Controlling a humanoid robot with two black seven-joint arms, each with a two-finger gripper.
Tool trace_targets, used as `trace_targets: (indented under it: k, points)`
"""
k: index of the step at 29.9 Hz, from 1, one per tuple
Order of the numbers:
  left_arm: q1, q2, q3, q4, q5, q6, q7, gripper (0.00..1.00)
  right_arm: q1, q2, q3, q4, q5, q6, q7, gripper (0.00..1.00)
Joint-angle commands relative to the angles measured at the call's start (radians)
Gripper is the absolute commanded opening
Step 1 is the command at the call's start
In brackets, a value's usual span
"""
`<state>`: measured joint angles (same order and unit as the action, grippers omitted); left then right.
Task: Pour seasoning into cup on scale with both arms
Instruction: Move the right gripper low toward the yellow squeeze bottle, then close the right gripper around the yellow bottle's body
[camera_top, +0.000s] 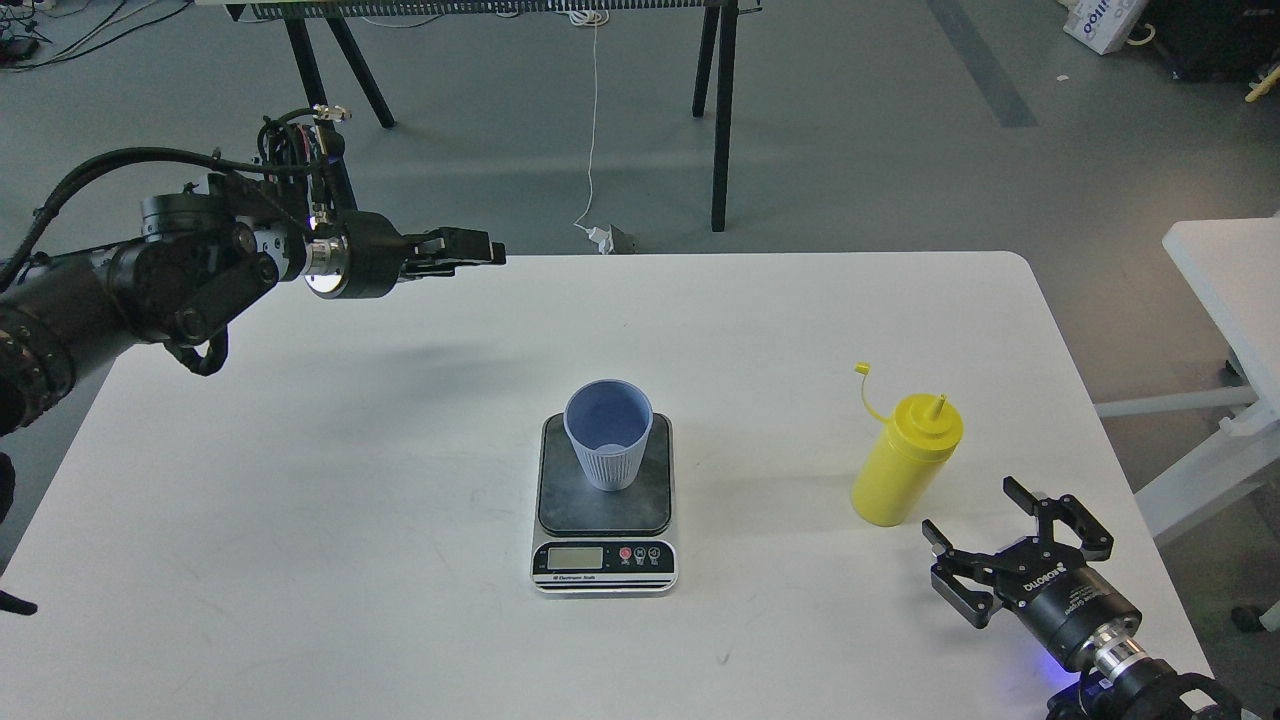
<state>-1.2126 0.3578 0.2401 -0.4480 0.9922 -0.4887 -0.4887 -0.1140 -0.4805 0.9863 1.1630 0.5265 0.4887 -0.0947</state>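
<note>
Nearest the camera, at the lower right, the right gripper sits low over the white rectangular table, its black fingers spread wide and holding nothing. It points up and left toward the yellow cylindrical plastic squeeze bottle, which stands just beyond the fingertips without touching them. That placement reads as a staged approach: the jaws are wide enough, by appearance, to take the bottle body.

The bottle stands upright on the table, right of centre. Its pointed nozzle is exposed, and the small tethered cap hangs off to the upper left on its thin strap, so the seasoning appears ready to pour without further uncapping.

The small light-blue ribbed plastic cup stands upright on the dark grey platform of the flat rectangular kitchen scale, toward the platform's rear. It looks empty. The scale's display and round buttons face the camera, well apart from the bottle.

The left gripper hangs above the table's far left edge, well apart from cup and scale. It is seen side-on, the fingers drawn out in a line; how far open it is cannot be told. It touches nothing visible.

Judgement: pouring has not begun; grasping the bottle is the step in hand.
</note>
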Motion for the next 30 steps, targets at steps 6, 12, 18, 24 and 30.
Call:
trace_targets:
  k: [6,12,18,24,30]
  points:
    - [0.007,0.004,0.001,0.000,-0.001,0.000,0.000,0.78,0.045,0.043,-0.001,-0.029,-0.028,0.000,0.000,1.00]
    - [0.016,0.013,0.001,0.000,-0.001,0.000,0.000,0.78,0.085,0.059,-0.029,-0.051,-0.045,0.000,-0.002,1.00]
    - [0.018,0.016,0.001,0.000,-0.001,0.000,0.000,0.78,0.114,0.091,-0.043,-0.091,-0.051,0.000,-0.002,1.00]
    - [0.030,0.030,-0.001,0.000,-0.001,0.000,0.000,0.78,0.135,0.108,-0.067,-0.094,-0.057,0.000,0.000,1.00]
    - [0.039,0.030,0.001,0.000,-0.003,0.000,0.000,0.78,0.148,0.108,-0.071,-0.094,-0.059,0.000,0.000,1.00]
